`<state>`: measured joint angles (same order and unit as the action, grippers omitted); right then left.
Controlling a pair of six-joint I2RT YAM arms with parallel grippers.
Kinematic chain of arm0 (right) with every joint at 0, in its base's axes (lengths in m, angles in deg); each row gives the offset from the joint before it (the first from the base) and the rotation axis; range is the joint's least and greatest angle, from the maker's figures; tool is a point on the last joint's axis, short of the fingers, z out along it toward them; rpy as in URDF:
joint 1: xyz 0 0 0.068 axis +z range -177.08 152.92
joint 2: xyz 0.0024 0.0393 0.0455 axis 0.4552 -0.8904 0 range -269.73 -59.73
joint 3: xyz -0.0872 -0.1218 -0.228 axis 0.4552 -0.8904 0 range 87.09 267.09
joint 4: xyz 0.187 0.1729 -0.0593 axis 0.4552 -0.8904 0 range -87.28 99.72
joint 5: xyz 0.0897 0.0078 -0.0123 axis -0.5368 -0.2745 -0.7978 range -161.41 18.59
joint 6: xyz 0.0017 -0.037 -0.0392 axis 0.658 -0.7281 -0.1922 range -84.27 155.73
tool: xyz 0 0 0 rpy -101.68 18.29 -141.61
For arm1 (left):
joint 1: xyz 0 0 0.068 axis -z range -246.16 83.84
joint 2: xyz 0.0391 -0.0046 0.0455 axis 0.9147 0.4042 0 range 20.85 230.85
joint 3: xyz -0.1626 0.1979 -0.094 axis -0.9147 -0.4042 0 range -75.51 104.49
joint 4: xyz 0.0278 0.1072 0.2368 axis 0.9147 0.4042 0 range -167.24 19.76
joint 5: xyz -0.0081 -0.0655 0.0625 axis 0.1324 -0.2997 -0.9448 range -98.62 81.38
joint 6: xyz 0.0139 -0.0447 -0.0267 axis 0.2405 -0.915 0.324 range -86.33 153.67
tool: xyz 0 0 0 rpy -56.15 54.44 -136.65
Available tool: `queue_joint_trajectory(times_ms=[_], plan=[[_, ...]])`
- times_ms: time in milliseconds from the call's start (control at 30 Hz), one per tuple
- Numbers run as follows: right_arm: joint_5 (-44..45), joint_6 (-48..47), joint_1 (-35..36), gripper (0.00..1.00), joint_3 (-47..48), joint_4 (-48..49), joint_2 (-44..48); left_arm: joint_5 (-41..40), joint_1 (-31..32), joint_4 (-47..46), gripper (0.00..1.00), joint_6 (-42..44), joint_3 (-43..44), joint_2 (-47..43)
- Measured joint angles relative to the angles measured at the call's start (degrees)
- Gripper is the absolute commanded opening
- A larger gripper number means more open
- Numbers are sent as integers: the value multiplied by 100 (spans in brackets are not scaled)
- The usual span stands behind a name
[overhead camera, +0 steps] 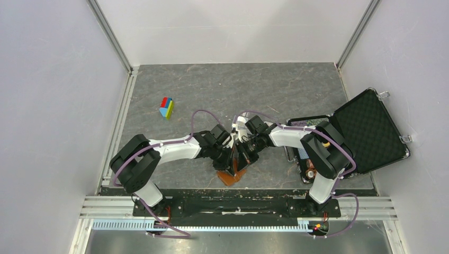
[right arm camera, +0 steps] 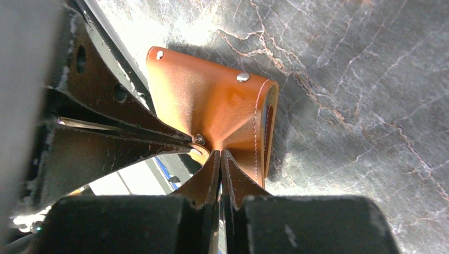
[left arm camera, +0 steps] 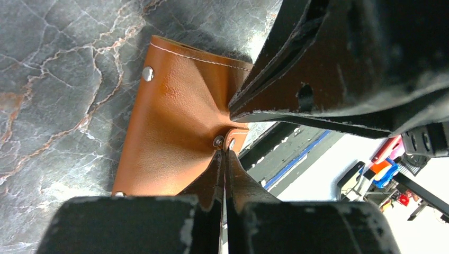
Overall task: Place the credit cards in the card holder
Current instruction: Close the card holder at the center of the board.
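Status: early, nothing loaded that you can confirm.

- Bench (overhead camera: 227,90): pale cards show on it in the top view, partly hidden behind the right wrist, but neither wrist view shows one.
- Black foam-lined case (overhead camera: 370,129) sits open at the right edge, well apart from the work. Its contents are too small to identify, so you can't say whether any more cards are in there.
- Left end effector (left arm camera: 225,159) is clenched on a pinch of the leather. Right end effector (right arm camera: 220,159) is likewise clenched on a fold of it. Their tips meet almost nose to nose at the holder's near edge.
- Card holder (overhead camera: 233,177) is at bench centre near the front edge, directly under both wrists. Part rests on the marble and the gripped edge is drawn up into a peak.
- Coloured block (overhead camera: 167,107) is far left and irrelevant.
- Snap stud (left arm camera: 218,141) sits right at the pinch point and looks undone.

My read: you're on the opening step, two grips spreading the pocket. Done: holder secured. Left: free one arm, fetch and insert every card.
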<state>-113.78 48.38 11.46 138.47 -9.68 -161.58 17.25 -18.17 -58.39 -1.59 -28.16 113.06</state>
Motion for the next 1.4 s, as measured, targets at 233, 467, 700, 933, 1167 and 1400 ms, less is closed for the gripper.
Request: queue_joint_trajectory(times_ms=[233, 467, 700, 933, 1167, 1400], plan=[[-4, 13, 2, 0, 0, 48, 0, -184, 22, 116, 2, 4, 52, 0], [-28, 39, 0, 0, -46, 236, 55, -365, 33, 221, 2, 13, 129, -2], [-98, 24, -28, 0, -179, 428, 140, -511, 81, 271, 2, 24, 173, -2], [-437, -81, -57, 0, -251, 564, 179, -846, 90, 605, 2, 13, 210, -114], [-634, -107, -59, 0, -330, 647, 245, -1104, 90, 855, 2, -2, 212, -219], [-835, 96, -50, 0, -448, 946, 238, -1322, 90, 957, 2, -140, 221, -251]])
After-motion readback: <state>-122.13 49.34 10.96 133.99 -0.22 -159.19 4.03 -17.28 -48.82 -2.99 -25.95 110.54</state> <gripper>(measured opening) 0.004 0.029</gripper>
